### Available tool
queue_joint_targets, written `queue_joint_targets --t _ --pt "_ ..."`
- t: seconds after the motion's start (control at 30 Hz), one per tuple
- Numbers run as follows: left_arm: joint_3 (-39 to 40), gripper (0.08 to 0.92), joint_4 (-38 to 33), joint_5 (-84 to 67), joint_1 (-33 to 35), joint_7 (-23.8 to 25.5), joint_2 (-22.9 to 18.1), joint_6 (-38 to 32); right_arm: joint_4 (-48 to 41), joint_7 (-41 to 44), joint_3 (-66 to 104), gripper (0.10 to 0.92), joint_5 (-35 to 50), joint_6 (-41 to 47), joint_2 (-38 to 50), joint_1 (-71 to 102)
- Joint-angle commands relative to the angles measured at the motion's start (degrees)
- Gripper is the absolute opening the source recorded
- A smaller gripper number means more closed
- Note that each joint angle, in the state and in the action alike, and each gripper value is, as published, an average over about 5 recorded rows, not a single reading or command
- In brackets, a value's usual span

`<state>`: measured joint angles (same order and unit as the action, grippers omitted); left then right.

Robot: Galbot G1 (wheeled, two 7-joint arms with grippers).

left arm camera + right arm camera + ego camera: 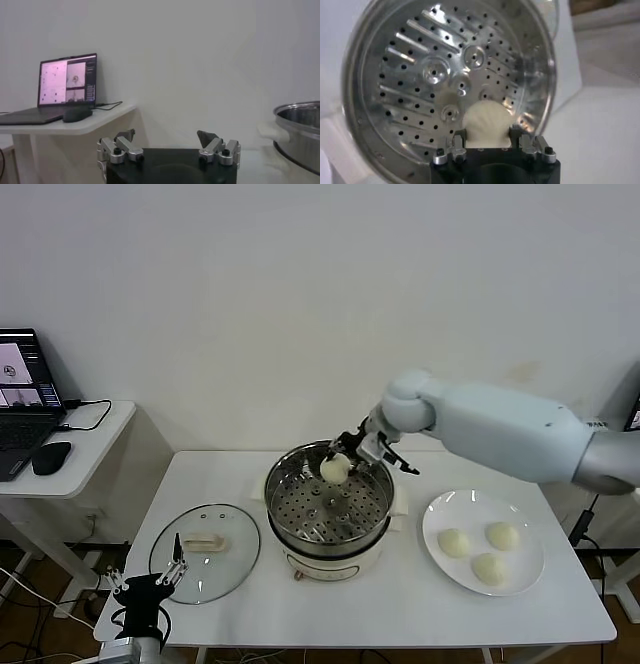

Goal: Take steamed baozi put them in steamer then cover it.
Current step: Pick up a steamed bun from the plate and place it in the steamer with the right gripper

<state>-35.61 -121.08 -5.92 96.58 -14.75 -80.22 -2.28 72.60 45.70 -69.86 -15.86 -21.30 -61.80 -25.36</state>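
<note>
The right gripper (341,460), at frame centre of the head view, is closed narrowly on one small cream-white round baozi (333,469), holding it above the inside of the shiny round stainless-steel steamer (300,529). Three more buns wait on the flat white plate (436,556) at lower right. The clear glass cover (232,559) lies lower left. The left gripper (148,584) is parked there, jaws wide and empty.

Risk: release near the rim may let the bun roll against the wall or fall outside.

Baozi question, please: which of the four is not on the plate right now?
The baozi in the right gripper, over the steamer; the other three lie on the plate.
</note>
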Motion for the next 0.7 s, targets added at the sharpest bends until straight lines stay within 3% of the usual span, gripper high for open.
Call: queue_joint_targets --t 0.03,0.23,0.43,0.57,0.7 --pt "-0.2 0.823 0.1 -0.1 0.0 0.0 0.0 0.0 -7.2 -3.9 1.7 0.543 -13.5 -8.4 -4.1 3.5" --pt "-0.3 0.823 0.0 -0.2 0.2 0.0 0.0 -0.2 -10.9 -6.4 4.7 0.543 -17.4 -10.7 -6.2 5.4" --pt "-0.2 0.823 -0.4 -0.4 0.3 0.0 0.0 -0.2 -12.5 -7.5 4.9 0.568 -15.2 -10.7 -7.6 5.7" --pt "-0.2 0.823 -0.6 -0.8 0.3 -0.1 -0.1 -0.1 -10.9 -6.5 4.0 0.668 -11.0 -9.3 -6.6 4.8" --pt "-0.1 0.823 -1.1 -1.9 0.4 0.0 0.0 0.4 -3.9 -1.3 1.3 0.779 3.6 -1.1 -2.4 0.8"
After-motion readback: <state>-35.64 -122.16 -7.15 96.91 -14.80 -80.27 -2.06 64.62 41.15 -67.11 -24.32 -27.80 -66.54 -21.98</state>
